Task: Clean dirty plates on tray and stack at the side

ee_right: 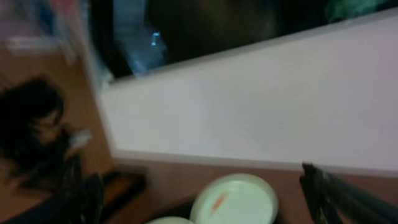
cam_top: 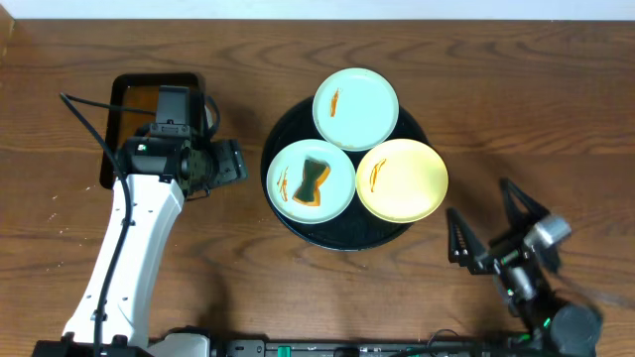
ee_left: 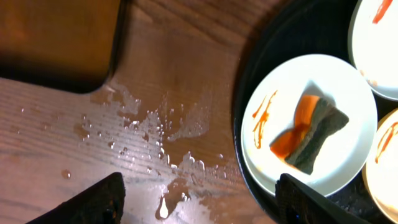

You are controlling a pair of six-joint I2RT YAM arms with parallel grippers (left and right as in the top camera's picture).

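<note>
Large round black tray (cam_top: 327, 234) holds 3 small round plates (cam_top: 356, 107), rigid, probably slick; soft orange-grey sponge (cam_top: 313, 182) suits a waist pinch. Left end effector (cam_top: 238, 162) and right end effector (cam_top: 481, 210) gape empty.

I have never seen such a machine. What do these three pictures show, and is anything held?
It is a robot with two arms at a wooden table. One picture looks down from above; the other two come from cameras on the wrists. A round black tray carries three plates: two blue-green, one yellow, with orange streaks. A sponge lies on one blue-green plate. A small tray of brown liquid stands at the left. The left tool and the right tool are open and hold nothing.
</note>
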